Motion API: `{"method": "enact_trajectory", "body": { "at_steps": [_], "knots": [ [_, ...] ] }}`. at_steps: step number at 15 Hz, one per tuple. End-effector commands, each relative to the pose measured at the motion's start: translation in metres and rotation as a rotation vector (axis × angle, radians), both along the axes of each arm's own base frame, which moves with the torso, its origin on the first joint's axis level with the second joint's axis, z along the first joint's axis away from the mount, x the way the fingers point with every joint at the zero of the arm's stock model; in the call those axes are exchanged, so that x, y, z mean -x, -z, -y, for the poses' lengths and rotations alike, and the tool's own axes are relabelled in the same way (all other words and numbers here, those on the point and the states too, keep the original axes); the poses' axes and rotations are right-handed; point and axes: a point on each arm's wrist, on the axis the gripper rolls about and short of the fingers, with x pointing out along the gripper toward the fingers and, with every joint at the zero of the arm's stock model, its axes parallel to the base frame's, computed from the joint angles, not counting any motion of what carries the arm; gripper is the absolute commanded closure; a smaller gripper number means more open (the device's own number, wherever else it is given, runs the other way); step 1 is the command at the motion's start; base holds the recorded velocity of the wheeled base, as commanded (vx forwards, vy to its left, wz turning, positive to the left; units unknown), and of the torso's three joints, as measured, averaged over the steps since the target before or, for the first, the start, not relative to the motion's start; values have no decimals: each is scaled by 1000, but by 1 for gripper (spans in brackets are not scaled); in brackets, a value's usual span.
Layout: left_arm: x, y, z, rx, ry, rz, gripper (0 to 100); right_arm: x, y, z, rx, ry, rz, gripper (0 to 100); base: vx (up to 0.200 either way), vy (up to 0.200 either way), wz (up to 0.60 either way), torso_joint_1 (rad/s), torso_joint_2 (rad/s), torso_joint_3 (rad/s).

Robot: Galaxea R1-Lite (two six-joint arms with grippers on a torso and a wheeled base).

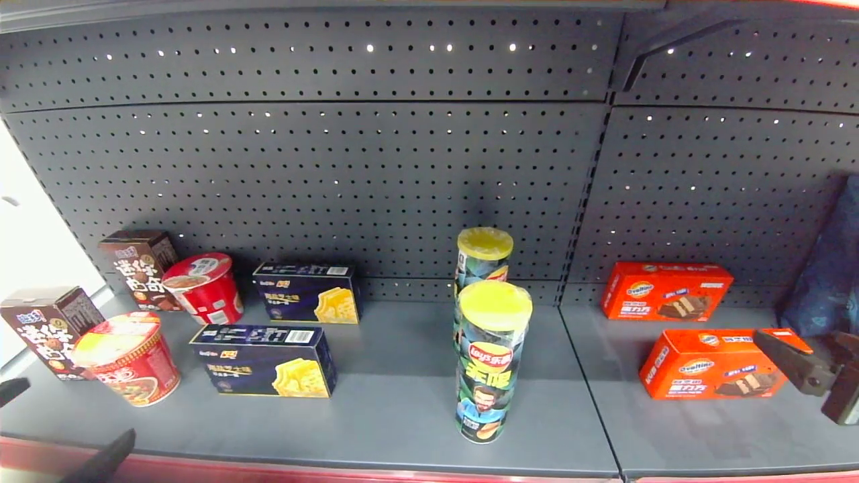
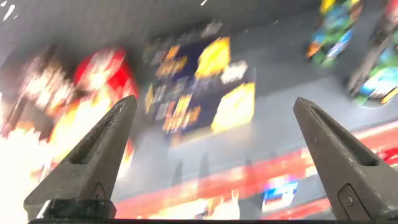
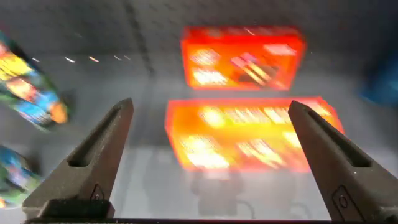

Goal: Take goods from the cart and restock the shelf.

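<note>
The grey shelf (image 1: 402, 402) holds two chip cans with yellow lids (image 1: 491, 362), one behind the other. On the right lie two orange boxes (image 1: 711, 365). On the left are two dark blue boxes (image 1: 268, 362), two red cup noodles (image 1: 131, 359) and two brown cartons (image 1: 47, 329). My left gripper (image 1: 57, 422) hangs open at the shelf's front left edge, facing the blue boxes (image 2: 199, 93) with nothing between its fingers. Open and holding nothing, my right gripper (image 1: 822, 376) is at the far right, just in front of the near orange box (image 3: 249, 134).
A dark perforated back panel (image 1: 322, 181) rises behind the goods. A red strip (image 1: 268, 469) runs along the shelf's front edge. A blue bag-like item (image 1: 829, 268) leans at the far right. Bare shelf lies between the blue boxes and the cans.
</note>
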Motion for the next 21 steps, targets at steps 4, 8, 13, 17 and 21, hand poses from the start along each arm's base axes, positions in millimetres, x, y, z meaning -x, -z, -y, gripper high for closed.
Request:
{"method": "enact_trajectory", "body": {
  "at_steps": [4, 8, 13, 17, 21],
  "knots": [
    [78, 50, -10, 57, -212, 101, 0, 121, 51, 25, 41, 300, 26, 0, 0, 0, 0, 0, 0, 0],
    [88, 69, -8, 75, -189, 117, 0, 147, 69, 22, 11, 349, 69, 0, 0, 0, 0, 0, 0, 0],
    [71, 97, -7, 53, -135, 117, 0, 138, 103, 18, 61, 46, 122, 0, 0, 0, 0, 0, 0, 0],
    [70, 97, -6, 99, -86, 124, 0, 138, 103, 18, 61, 25, 120, 0, 0, 0, 0, 0, 0, 0],
    [68, 104, -7, 48, -135, 116, 0, 138, 103, 18, 64, 24, 120, 0, 0, 0, 0, 0, 0, 0]
  ]
}}
